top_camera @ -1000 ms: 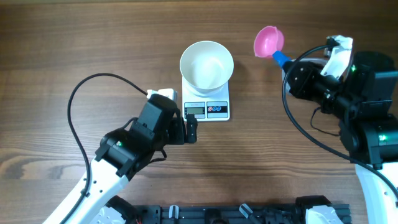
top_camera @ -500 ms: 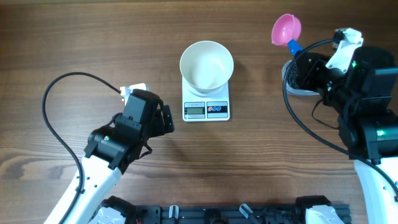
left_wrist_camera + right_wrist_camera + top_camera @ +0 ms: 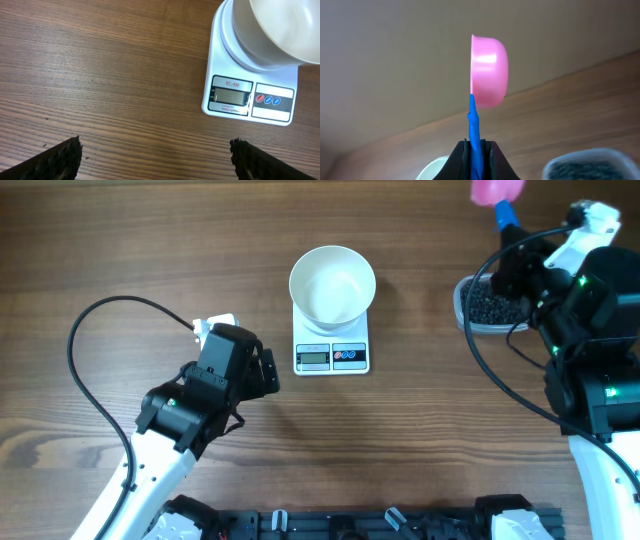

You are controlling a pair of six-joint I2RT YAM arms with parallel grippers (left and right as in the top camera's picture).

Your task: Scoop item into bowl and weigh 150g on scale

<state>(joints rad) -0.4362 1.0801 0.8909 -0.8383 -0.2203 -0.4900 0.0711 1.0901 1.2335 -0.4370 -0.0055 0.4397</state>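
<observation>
Beads (image 3: 487, 304), tiny, round and black, lie in a clear tub (image 3: 462, 298) just below and beside the right gripper (image 3: 476, 149). Its jaws are clamped on the blue handle of a smooth pink scoop (image 3: 489, 72), which stands straight out from them with its cup on edge. Left gripper (image 3: 155, 152) gapes wide, holding nothing, near the flat white scale (image 3: 332, 358) that carries the round white bowl (image 3: 332, 283).

Left of centre, the black left gripper (image 3: 270, 372) is held wide open; at upper right, the black right gripper (image 3: 476, 150) is clamped on the blue handle of a pink plastic scoop (image 3: 489, 75).
</observation>
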